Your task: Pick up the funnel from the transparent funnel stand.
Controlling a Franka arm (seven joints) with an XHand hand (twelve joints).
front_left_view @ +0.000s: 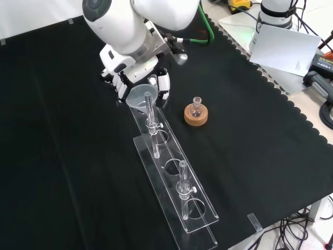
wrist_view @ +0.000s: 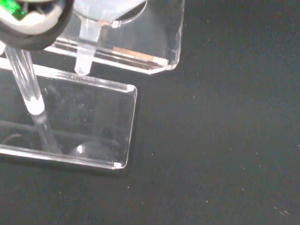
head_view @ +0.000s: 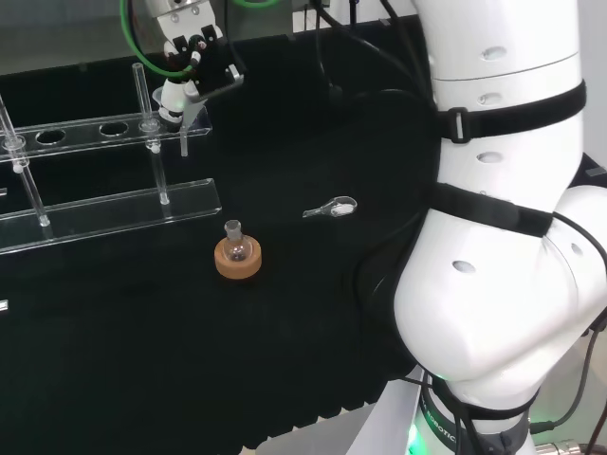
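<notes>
With its fingers (front_left_view: 123, 83) curled round the funnel (front_left_view: 140, 96) at the stand's (front_left_view: 174, 182) far end, the hand (front_left_view: 136, 73) should lift straight up so the stem clears its hole.

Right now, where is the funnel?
Front view: the funnel sits at the clear stand's far end, under the hand, left of the flask on its cork ring.

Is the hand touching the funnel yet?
Touching. In the front view the hand has its fingers curled around the rim of the funnel, which sits in the end hole of the stand.
</notes>
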